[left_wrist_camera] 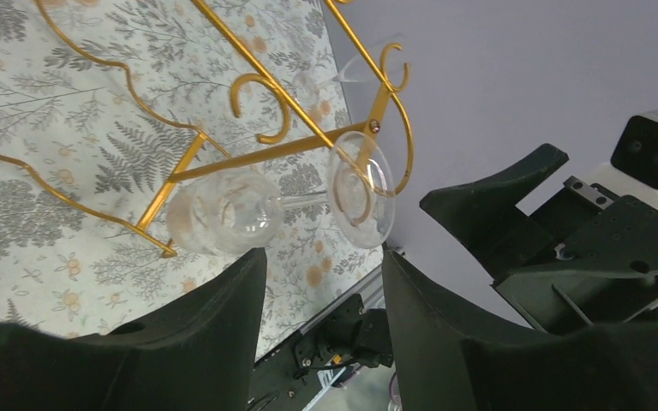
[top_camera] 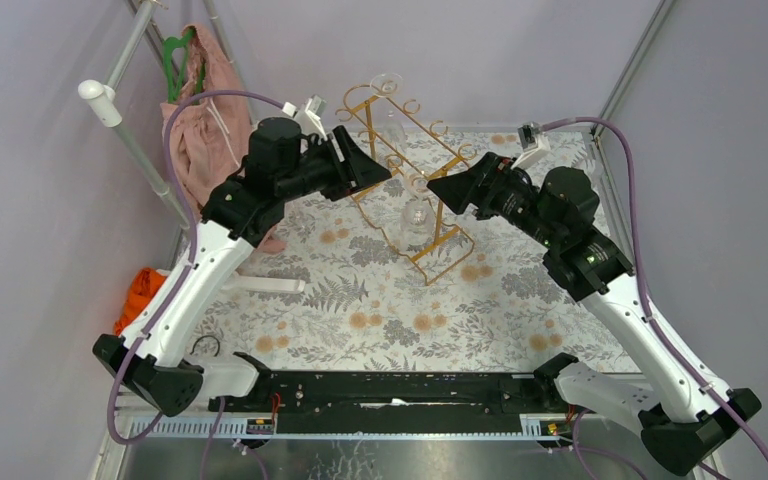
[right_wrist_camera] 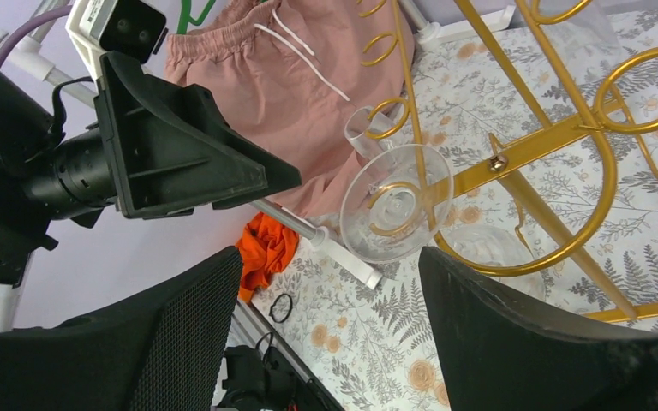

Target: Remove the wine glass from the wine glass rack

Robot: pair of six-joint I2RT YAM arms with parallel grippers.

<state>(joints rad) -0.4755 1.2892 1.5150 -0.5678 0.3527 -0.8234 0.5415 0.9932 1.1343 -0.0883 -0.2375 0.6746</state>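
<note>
Enclosure: pale lilac walls [top_camera: 520, 50] on all sides, with metal frame posts [top_camera: 635, 60] seen at the far corners. The tabletop [top_camera: 380, 310] is covered by a light cloth printed with grey ferns and orange flowers. A black rail [top_camera: 390, 390] is fixed along the near edge, between the arm bases.

A white clothes stand [top_camera: 135, 150] is set at far left and draped with a pink garment [top_camera: 200, 130] (white drawstring showing). A green hanger [top_camera: 173, 55] is hooked above it.

The wine glass rack [left_wrist_camera: 261, 157] is stood on the far half of the tabletop, between the two arms. The wine glass [left_wrist_camera: 223, 214] is hung upside down at the rack's near end, foot caught in the top wires, bowl below. A second glass [top_camera: 388, 85] is hung at the far end.

The left tool [left_wrist_camera: 324, 257] is held open and empty, just left of the rack and aimed at the glass. The right tool [right_wrist_camera: 330, 253] is spread wide and empty, with the glass foot straight ahead and not touched.

An orange cloth [top_camera: 140, 290] is bunched at the left edge, and a small black ring [right_wrist_camera: 281, 306] lies near it.

Writing: a white label [right_wrist_camera: 101, 10] is stuck on the left wrist camera, but its print cannot be read.
</note>
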